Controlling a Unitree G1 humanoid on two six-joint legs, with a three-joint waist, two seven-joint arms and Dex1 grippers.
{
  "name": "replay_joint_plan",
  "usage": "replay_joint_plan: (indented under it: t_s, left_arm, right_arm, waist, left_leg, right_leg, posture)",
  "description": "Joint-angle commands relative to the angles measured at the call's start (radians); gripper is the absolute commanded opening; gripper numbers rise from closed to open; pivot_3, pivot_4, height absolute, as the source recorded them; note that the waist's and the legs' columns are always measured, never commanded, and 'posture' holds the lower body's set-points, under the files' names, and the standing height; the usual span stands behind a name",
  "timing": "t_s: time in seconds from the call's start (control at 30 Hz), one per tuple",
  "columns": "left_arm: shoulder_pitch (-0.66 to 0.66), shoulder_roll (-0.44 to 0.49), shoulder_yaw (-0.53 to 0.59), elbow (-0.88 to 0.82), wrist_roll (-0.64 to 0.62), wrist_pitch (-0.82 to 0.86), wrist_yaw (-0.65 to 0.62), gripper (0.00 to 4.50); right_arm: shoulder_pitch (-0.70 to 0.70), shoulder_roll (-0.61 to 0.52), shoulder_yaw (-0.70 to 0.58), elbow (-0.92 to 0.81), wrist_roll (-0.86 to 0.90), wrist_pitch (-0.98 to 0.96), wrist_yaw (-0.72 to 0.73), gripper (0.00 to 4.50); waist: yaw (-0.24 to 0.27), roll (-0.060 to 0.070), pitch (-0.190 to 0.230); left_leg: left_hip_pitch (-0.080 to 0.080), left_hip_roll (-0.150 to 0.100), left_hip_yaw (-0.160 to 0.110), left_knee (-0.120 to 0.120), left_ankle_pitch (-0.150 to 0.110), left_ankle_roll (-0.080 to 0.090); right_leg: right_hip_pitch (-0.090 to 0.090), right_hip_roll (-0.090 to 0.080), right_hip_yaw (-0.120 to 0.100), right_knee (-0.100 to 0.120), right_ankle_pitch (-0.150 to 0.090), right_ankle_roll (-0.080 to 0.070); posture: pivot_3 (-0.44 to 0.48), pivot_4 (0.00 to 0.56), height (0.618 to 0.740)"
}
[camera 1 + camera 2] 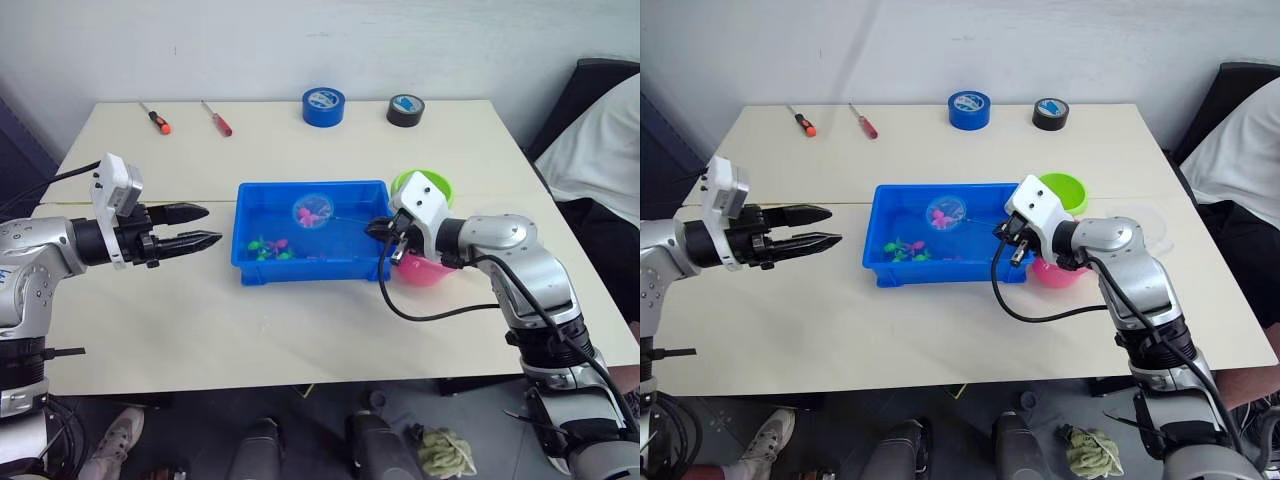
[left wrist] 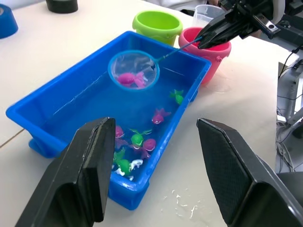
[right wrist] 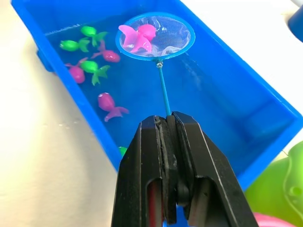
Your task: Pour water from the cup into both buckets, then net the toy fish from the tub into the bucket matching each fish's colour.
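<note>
The blue tub (image 1: 310,187) sits mid-table holding water and several pink and green toy fish (image 1: 268,246). My right gripper (image 1: 385,235) is shut on the thin handle of the net (image 3: 156,37), whose hoop is raised over the tub's far side. One pink fish (image 3: 137,37) lies in its mesh. Behind that gripper stand the green bucket (image 1: 428,182) and, nearer, the pink bucket (image 1: 428,272). The clear cup (image 2: 208,12) stands beside the buckets. My left gripper (image 1: 200,228) hovers open to the left of the tub, with nothing between its fingers.
Two red-handled screwdrivers (image 1: 155,118) (image 1: 217,118) lie at the table's far left. A blue tape roll (image 1: 323,105) and a black tape roll (image 1: 405,109) sit at the far edge. A person in white (image 1: 600,150) sits at the right.
</note>
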Motion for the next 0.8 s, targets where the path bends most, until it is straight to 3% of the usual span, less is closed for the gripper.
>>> replay_joint_plan:
  t_s: [0.03,0.13,0.4,0.53,0.8]
  left_arm:
    - [-0.021,0.020,-0.004,0.008,0.005,-0.023,-0.013,3.03]
    - [-0.043,0.013,-0.027,0.023,0.012,-0.046,-0.025,3.03]
    - [-0.179,-0.044,-0.122,0.141,0.050,-0.125,-0.081,3.03]
    - [-0.261,-0.095,-0.179,0.245,0.087,-0.189,-0.127,3.03]
    - [-0.439,-0.206,-0.263,0.490,0.164,-0.320,-0.230,3.03]
  right_arm:
    - [0.001,-0.017,-0.023,-0.047,0.028,0.003,-0.006,0.00]
    - [0.001,-0.032,-0.044,-0.054,0.058,0.021,0.002,0.00]
    - [0.033,-0.228,-0.253,-0.079,0.166,0.089,0.027,0.00]
    - [0.127,-0.348,-0.400,-0.158,0.223,0.152,0.044,0.00]
    - [0.397,-0.447,-0.603,-0.359,0.235,0.227,-0.015,0.00]
  waist:
    - [0.000,0.000,0.000]
    - [0.001,0.000,0.000]
    - [0.026,0.000,0.000]
    - [0.029,0.000,0.000]
    - [0.025,0.000,0.000]
  left_leg:
    - [0.000,0.000,0.000,0.000,0.000,0.000]
    - [0.000,0.000,0.000,0.000,0.000,0.000]
    - [-0.001,-0.003,0.000,0.000,-0.001,0.001]
    - [-0.001,-0.003,0.000,0.000,-0.001,0.001]
    - [0.000,-0.006,0.000,0.001,-0.001,0.001]
  right_leg:
    - [0.000,0.000,0.000,0.000,0.000,0.000]
    - [0.000,0.000,0.000,0.000,0.000,0.000]
    - [0.000,-0.001,0.000,-0.002,0.000,0.000]
    - [0.001,0.000,0.000,-0.002,0.000,0.000]
    - [0.003,0.001,0.000,-0.003,0.000,0.000]
  posture:
    - [0.000,0.150,0.734]
    - [0.000,0.150,0.734]
    - [0.000,0.150,0.734]
    - [0.000,0.150,0.734]
    - [0.000,0.150,0.734]
